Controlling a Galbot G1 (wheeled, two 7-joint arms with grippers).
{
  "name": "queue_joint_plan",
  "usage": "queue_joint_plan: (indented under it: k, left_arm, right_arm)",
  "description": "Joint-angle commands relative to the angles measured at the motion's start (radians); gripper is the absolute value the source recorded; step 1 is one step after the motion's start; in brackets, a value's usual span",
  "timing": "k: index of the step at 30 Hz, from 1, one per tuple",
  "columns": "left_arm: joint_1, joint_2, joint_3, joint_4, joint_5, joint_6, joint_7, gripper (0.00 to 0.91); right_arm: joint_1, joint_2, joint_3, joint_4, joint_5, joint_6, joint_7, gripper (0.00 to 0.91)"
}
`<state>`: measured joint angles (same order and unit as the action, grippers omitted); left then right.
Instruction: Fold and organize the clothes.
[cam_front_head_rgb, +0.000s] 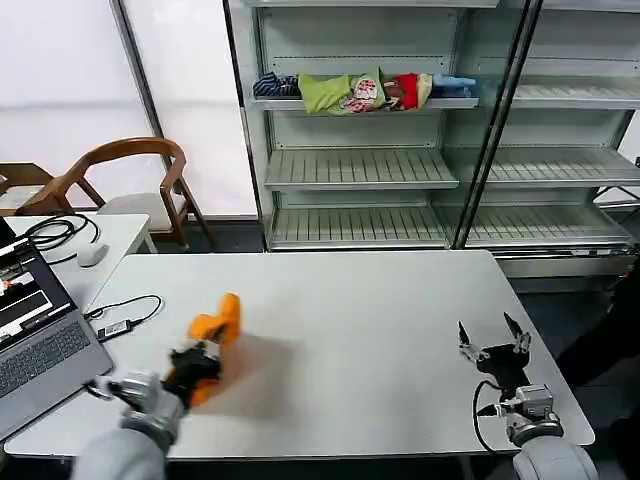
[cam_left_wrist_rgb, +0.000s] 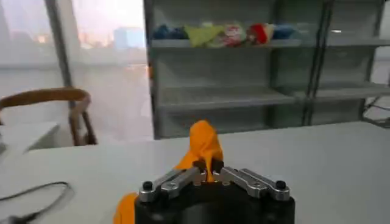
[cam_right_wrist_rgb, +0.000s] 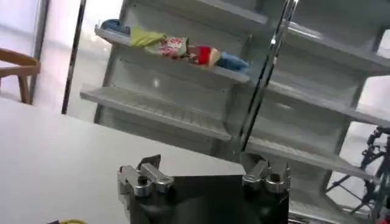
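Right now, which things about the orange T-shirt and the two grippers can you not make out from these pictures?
- Orange T-shirt: bunched in the left gripper in the head view, so lettering and sleeves are hidden in its folds.
- Left wrist view: the T-shirt's lower part is hidden behind the gripper body.
- Right gripper: open above the table; in the right wrist view its fingers are partly hidden by its body.
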<state>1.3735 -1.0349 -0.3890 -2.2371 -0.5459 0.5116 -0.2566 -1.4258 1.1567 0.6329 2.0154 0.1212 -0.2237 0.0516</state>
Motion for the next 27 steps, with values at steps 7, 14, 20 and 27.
queue_joint_plan:
  k: [7,14,20,27]
  left_arm:
    - [-0.225,-0.313,0.505,0.246,0.319,-0.089,-0.076,0.020]
    - [-0.285,-0.372,0.497,0.315,0.321,-0.092,-0.082,0.020]
    - [-0.342,-0.422,0.491,0.377,0.319,-0.088,-0.045,0.292]
    - [-0.317,-0.418,0.548,0.361,0.222,-0.139,0.035,0.907]
  right_arm:
    - [-0.015,-0.023,0.040,0.029,0.035,-0.012,-0.005,0.907]
    - [0.021,-0.044,0.030,0.071,0.095,-0.031,0.023,0.907]
    - [0.057,-0.055,0.018,0.061,0.108,-0.025,0.033,0.907]
    - [0.067,-0.070,0.025,0.049,0.114,-0.022,0.022,0.907]
